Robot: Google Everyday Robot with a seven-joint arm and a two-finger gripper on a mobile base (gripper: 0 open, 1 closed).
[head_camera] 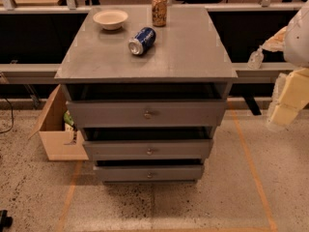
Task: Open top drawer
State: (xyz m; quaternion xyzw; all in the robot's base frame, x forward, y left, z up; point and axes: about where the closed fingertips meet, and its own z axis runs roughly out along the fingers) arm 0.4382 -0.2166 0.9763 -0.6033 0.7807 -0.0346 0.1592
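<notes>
At the right edge of the view, the gripper (282, 111) hangs higher than the top drawer (111, 114), uppermost of 3, well apart from it; whether it is open or closed cannot be told. The knob (147, 113) lies leftward in view, centred on the long horizontal front.

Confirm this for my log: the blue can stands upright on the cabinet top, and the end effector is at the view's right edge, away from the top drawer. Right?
The camera view shows the blue can lying on its side, not upright, on the cabinet top. The end effector is at the right edge, away from the top drawer.
</notes>
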